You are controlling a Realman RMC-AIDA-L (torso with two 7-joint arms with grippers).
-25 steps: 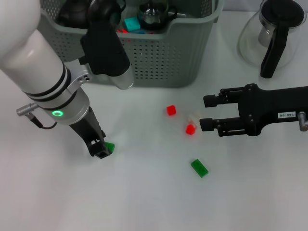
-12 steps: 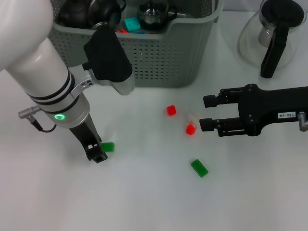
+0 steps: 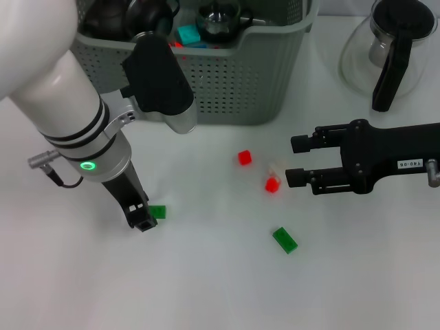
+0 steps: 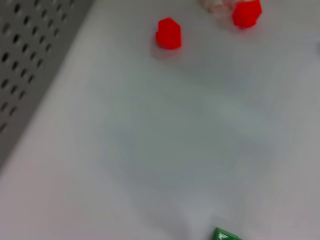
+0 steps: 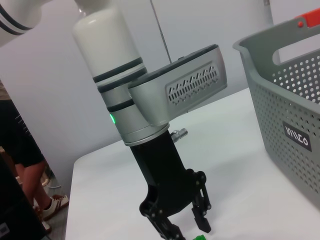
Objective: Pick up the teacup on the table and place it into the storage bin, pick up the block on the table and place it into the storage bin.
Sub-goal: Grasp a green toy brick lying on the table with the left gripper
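A small green block [image 3: 157, 212] lies on the white table, right beside the tip of my left gripper [image 3: 143, 221]. The right wrist view shows that left gripper [image 5: 186, 227] open, fingers pointing down, with the green block [image 5: 200, 237] just under them. Two red blocks [image 3: 245, 157] [image 3: 272, 184] and a second green block [image 3: 284, 240] lie mid-table. My right gripper [image 3: 294, 161] hovers open next to the nearer red block. The grey-green storage bin [image 3: 227, 82] stands at the back and holds dark glassware and a teal block. No teacup shows on the table.
A glass teapot [image 3: 392, 48] with a black handle stands at the back right. A tiny pale block [image 3: 276, 167] lies by the right gripper's fingertips. The left wrist view shows both red blocks [image 4: 168, 33] [image 4: 246, 13] and the bin wall [image 4: 25, 60].
My left arm drew slightly away to the left, then came back beside the green block, which has shifted and turned slightly. The right arm has not moved.
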